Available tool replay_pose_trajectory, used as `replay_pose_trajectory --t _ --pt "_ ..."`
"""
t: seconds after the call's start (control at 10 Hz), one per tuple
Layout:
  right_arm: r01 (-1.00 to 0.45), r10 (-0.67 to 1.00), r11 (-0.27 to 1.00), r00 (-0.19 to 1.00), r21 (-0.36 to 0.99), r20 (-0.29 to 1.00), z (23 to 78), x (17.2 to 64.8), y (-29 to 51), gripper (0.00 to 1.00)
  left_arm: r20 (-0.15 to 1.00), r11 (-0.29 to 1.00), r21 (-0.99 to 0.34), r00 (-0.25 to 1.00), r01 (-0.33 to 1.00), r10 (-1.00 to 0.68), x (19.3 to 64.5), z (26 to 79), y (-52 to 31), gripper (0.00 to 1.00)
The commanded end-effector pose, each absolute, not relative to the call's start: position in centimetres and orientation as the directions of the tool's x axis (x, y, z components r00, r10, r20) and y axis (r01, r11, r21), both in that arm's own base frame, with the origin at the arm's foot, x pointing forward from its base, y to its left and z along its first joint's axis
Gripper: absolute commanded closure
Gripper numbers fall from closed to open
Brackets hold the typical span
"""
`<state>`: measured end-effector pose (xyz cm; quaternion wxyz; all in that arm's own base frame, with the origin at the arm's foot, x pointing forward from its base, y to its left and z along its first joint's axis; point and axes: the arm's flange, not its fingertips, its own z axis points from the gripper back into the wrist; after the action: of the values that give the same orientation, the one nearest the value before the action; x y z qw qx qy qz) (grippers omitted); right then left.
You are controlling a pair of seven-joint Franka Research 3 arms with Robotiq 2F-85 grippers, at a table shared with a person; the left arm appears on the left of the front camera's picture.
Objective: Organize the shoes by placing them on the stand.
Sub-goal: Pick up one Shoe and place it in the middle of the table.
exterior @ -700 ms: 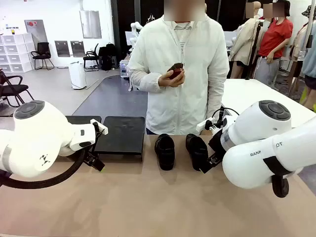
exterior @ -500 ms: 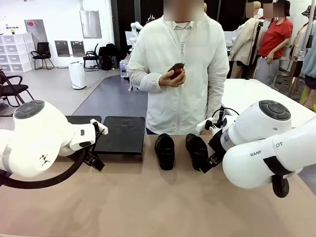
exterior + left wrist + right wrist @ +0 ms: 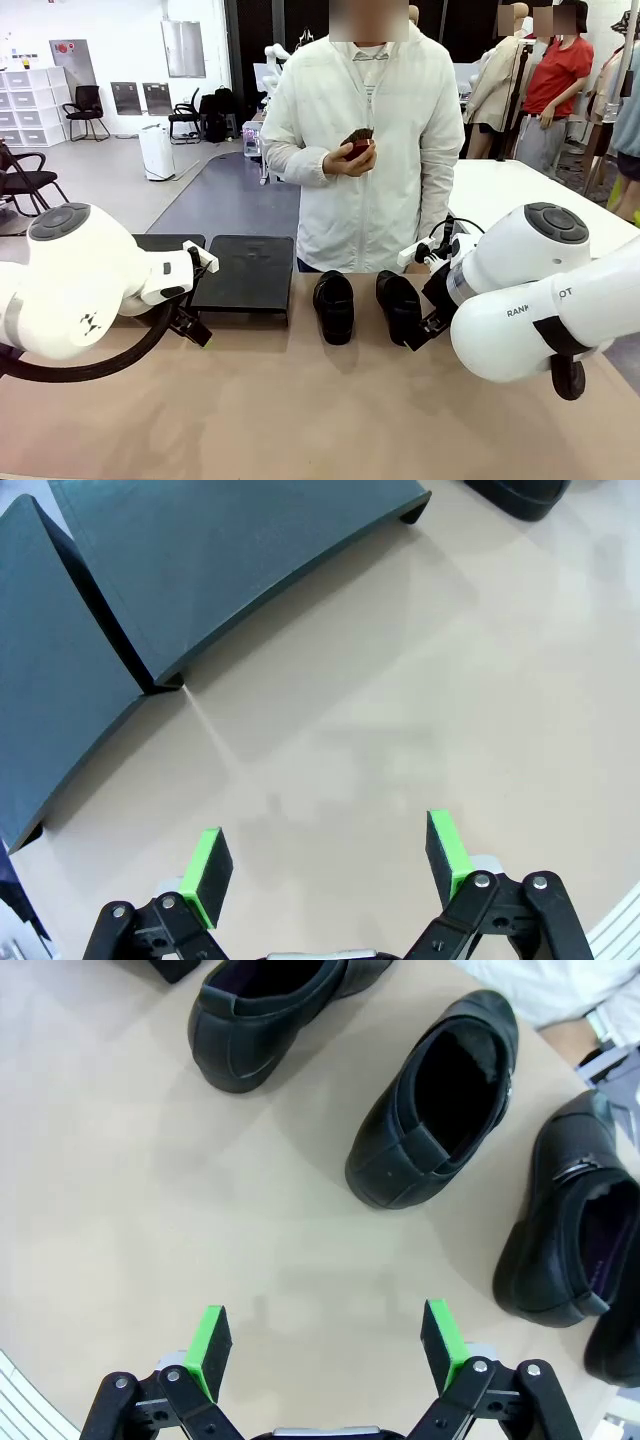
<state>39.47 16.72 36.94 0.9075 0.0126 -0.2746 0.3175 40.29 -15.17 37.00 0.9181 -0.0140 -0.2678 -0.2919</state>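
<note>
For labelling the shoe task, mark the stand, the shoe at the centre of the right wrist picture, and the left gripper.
stand [image 3: 245, 268]: front view, top of its right panel.
centre shoe [image 3: 395, 1165]: right wrist view, on its vamp.
left gripper [image 3: 325, 842]: left wrist view, midway between its open fingers.

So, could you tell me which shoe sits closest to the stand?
The leftmost shoe in the front view, beside the stand's right edge; the other shoes lie farther right.

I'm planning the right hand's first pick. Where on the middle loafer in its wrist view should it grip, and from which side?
Probably from above: the right hand straddling the middle loafer across its side walls at the opening. It sits upright on its sole, mouth up, with bare table either side.
</note>
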Motion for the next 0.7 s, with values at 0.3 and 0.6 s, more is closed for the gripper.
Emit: replay_pose_trajectory --t 0.3,0.6 --pt "-0.583 0.569 0.798 0.647 -0.151 0.507 36.97 39.47 16.71 0.00 0.500 0.829 0.131 0.686 0.543 -0.528 40.29 37.01 -15.16 0.00" --pt "-0.583 0.569 0.798 0.647 -0.151 0.507 36.97 39.47 16.71 0.00 0.500 0.829 0.131 0.686 0.543 -0.528 40.29 37.01 -15.16 0.00"
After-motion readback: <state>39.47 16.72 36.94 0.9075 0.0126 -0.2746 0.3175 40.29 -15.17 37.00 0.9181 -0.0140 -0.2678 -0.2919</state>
